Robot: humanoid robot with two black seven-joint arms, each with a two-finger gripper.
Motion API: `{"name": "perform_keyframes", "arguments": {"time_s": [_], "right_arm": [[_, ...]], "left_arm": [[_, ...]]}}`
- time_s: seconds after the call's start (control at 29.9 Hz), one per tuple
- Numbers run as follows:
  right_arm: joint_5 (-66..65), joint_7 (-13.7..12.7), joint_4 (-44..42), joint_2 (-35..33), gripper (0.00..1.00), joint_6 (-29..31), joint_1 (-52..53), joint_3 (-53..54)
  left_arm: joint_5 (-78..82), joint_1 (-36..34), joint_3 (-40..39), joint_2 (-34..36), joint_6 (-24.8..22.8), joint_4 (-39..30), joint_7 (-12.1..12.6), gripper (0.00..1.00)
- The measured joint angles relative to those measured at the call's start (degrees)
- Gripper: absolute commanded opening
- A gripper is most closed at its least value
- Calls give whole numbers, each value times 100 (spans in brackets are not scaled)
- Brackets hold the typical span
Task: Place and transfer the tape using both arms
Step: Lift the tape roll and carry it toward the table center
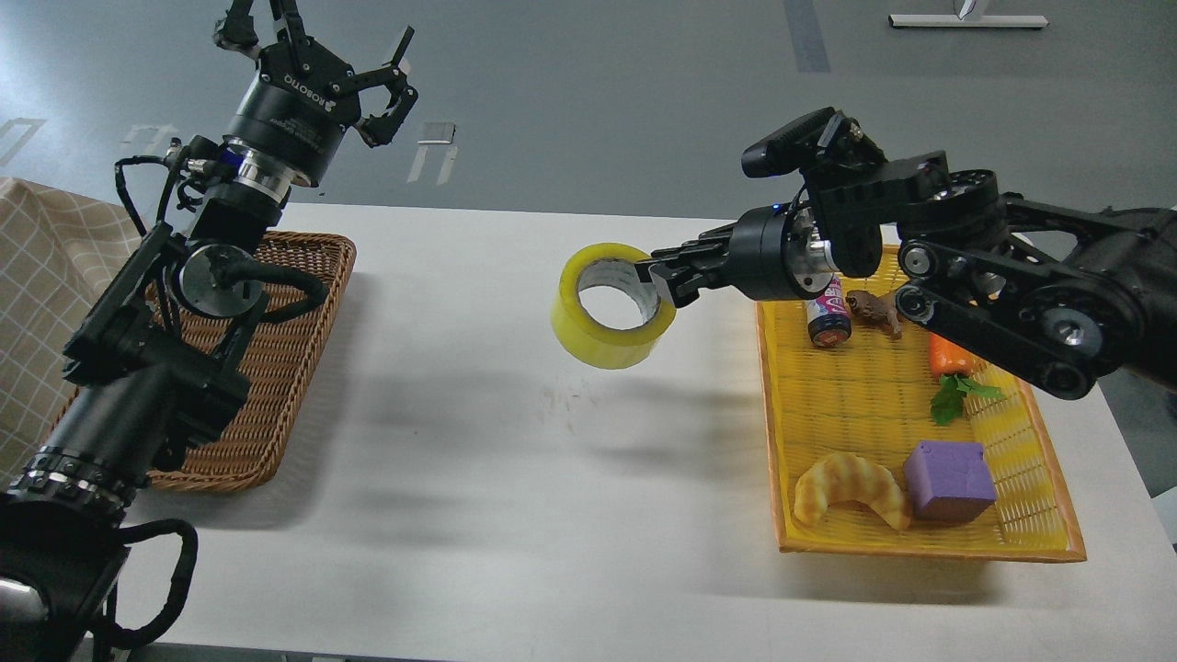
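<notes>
The tape (602,322), a wide yellow translucent roll with a grey-white core, hangs in the air above the middle of the white table (515,478). My right gripper (660,276) is shut on its right rim and holds it well left of the yellow basket (777,441). My left gripper (322,41) is open and empty, raised high at the back left, above the far end of the brown wicker basket (276,386).
The yellow basket holds a croissant (851,487), a purple block (949,480), a carrot (947,363), a small can (828,317) and a brown toy animal (874,311). A checked cloth (37,285) lies at the far left.
</notes>
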Motion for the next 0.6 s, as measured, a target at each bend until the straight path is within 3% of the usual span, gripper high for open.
{"name": "perform_keyframes", "arguments": {"time_s": [0.6], "right_arm": [[-34, -7, -1228, 1357, 0, 0, -77, -518]], "left_arm": [[0, -43, -2, -67, 0, -81, -15, 98]]}}
